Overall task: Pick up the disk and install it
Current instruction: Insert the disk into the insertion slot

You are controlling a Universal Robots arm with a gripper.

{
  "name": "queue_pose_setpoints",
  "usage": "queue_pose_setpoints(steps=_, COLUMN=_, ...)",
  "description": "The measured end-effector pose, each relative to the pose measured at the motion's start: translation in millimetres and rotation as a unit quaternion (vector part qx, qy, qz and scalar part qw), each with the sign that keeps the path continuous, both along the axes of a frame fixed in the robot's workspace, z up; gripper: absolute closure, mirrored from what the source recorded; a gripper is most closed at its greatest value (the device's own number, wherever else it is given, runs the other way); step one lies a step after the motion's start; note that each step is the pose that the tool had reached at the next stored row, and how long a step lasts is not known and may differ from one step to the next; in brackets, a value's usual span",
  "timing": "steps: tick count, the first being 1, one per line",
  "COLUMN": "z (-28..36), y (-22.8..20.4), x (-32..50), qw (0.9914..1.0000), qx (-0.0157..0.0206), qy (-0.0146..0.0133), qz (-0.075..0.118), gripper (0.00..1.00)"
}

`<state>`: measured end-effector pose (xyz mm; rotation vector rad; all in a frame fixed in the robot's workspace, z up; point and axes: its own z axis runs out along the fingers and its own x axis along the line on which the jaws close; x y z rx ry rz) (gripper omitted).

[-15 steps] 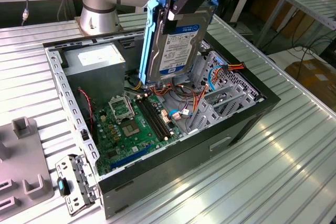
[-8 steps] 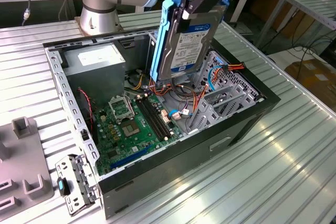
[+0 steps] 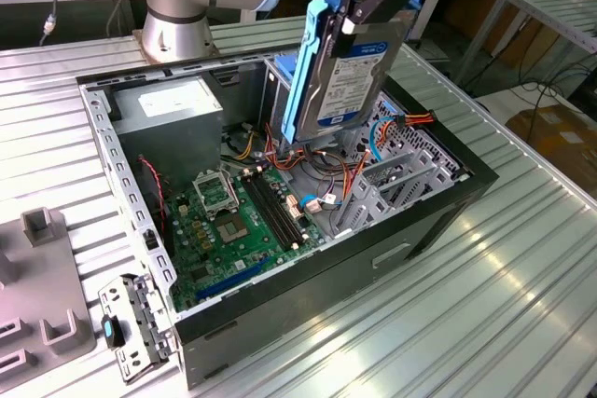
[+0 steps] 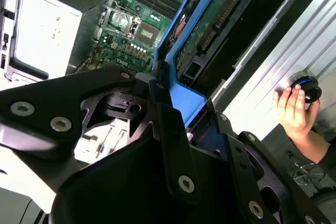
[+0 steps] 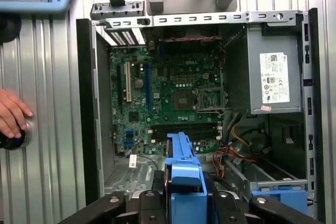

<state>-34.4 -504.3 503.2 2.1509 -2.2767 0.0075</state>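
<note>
Pincer (image 3: 341,8) grips the disk (image 3: 343,76) in the exterior view, pressed against the blue carrier frame at its upper end, so the disk hangs directly beneath it. The disk's long axis runs steeply downward with a slight lean, and the labelled face is turned toward the camera. Its lower end hovers above the open computer case (image 3: 438,202), over the cables (image 3: 350,170) between the motherboard (image 3: 238,221) and the metal bay (image 3: 401,179) on the exterior view's right. I judge it not yet seated, since most of the disk stands above the case walls. The case lies open side up on the ribbed desk (image 3: 485,305), with the grey power supply (image 3: 173,118) in its far corner.

In the second wrist view the black fingers (image 4: 170,140) clamp the blue frame from both sides. The disk (image 4: 215,17) stretches away from them toward the case, green circuit side showing. A person's hand (image 4: 294,111) rests on a round button (image 4: 305,86) at the desk's edge, well apart from the case.

In the first wrist view the disk's blue edge (image 5: 184,177) points straight away from the pincer into the case, near the motherboard's edge. The cage (image 5: 278,195) with its blue handle sits just beside it, on the power supply's side.
</note>
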Motion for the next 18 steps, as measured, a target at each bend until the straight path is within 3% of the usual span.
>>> queue_pose_setpoints(steps=4, z=-0.3, y=-3.6, x=2.9, qw=1.00000, qx=-0.0001, qy=0.0000, qz=0.000, gripper=0.63)
queue_pose_setpoints(steps=11, z=-1.0, y=-16.2, x=3.7, qw=1.00000, qx=-0.0009, qy=0.0000, qz=0.000, gripper=0.63)
queue_pose_setpoints(steps=18, z=-1.0, y=-17.4, x=3.7, qw=1.00000, qx=-0.0009, qy=0.0000, qz=0.000, gripper=0.63)
